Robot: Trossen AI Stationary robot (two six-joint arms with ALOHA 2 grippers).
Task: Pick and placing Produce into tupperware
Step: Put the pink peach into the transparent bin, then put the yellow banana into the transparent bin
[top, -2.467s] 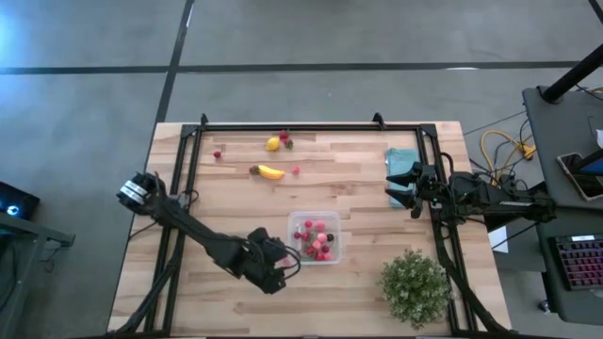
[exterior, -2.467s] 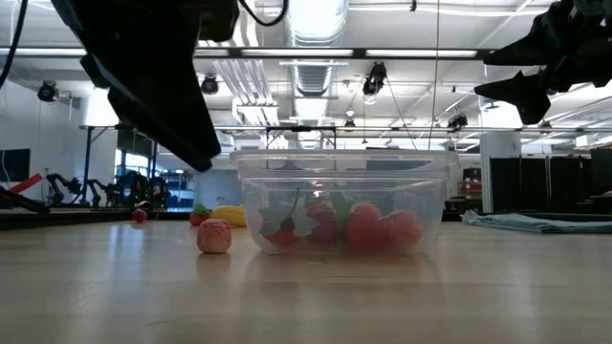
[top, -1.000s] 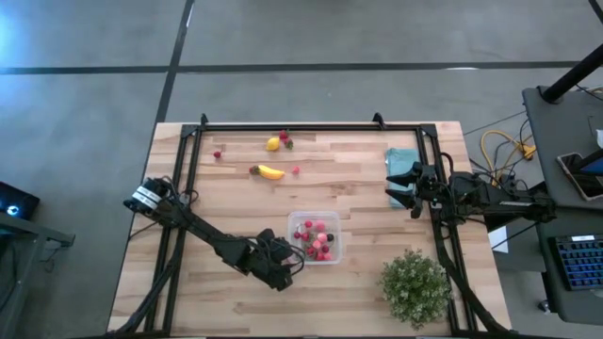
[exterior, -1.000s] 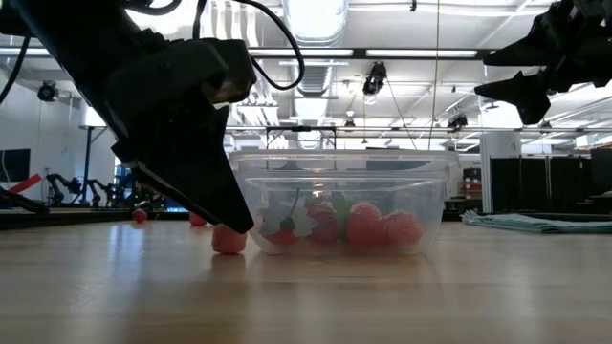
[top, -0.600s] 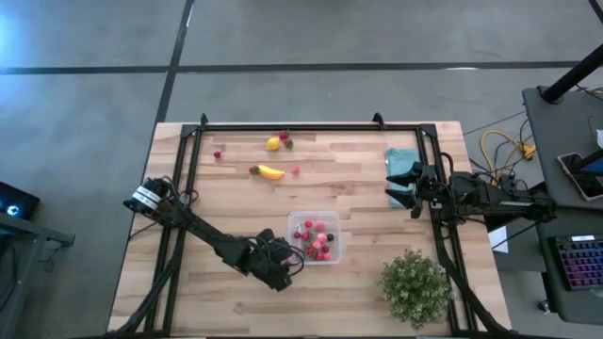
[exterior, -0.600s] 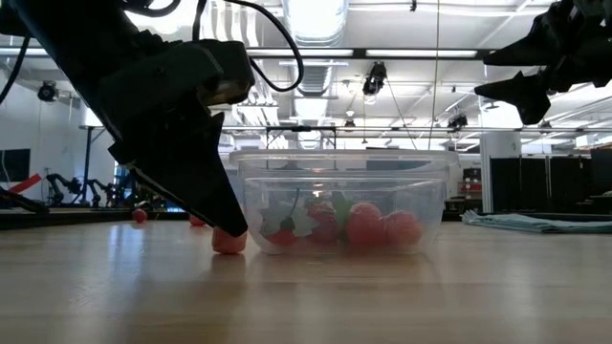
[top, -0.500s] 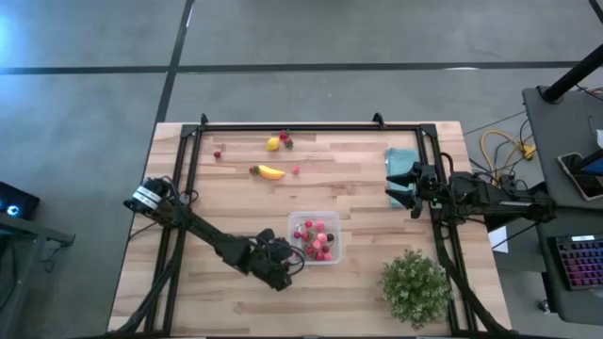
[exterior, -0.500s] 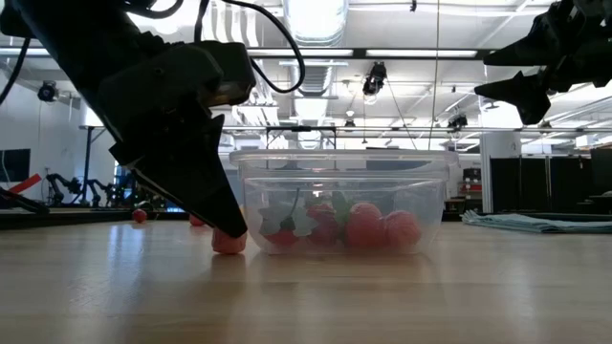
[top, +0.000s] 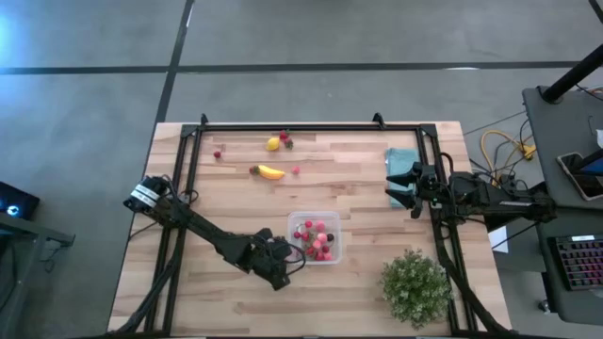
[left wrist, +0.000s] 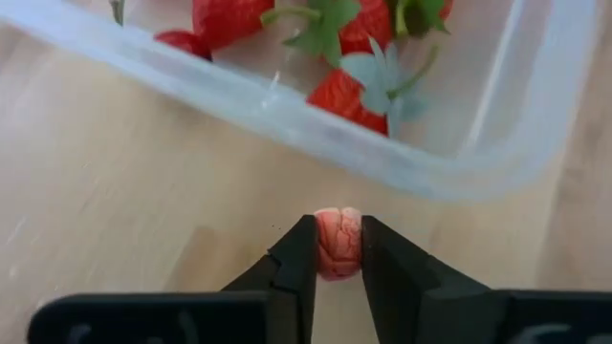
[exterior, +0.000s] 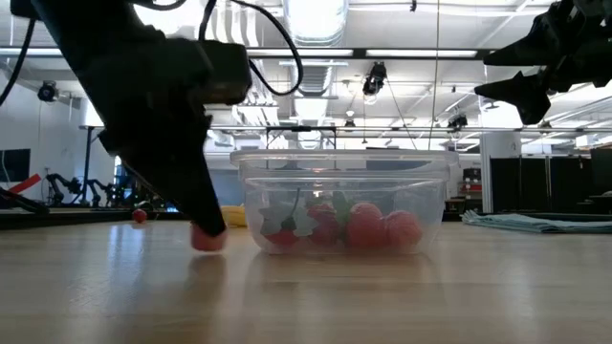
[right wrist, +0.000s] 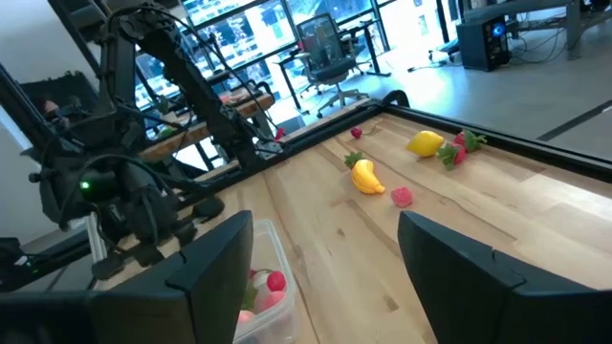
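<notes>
While the right gripper (top: 394, 185) hangs with its fingers spread wide and nothing between them above the teal cloth (top: 403, 160) near the table's right edge, the left gripper (left wrist: 337, 250) is down at the tabletop just beside the tupperware's (top: 334, 252) left wall, its fingers (left wrist: 296, 258) pinched tight on a small pink berry (left wrist: 338, 241). In the low view that berry (exterior: 207, 238) shows at the tip of the dark arm, close to the wood and apart from the clear container (exterior: 344, 203). The tupperware sits a little toward the table's near edge, about midway between left and right, and already carries a heap of red and pink berries (top: 315, 239) with green leaves. More produce lies toward the far edge: a yellow banana (top: 271, 172) with a dark piece touching its left end, a pink berry (top: 295, 170) just to its right, a yellow lemon (top: 273, 144) with red berries (top: 284, 138) beside it, and one red berry (top: 217, 154) farther left. A bushy green plant (top: 415, 286) stands at the near right corner.
</notes>
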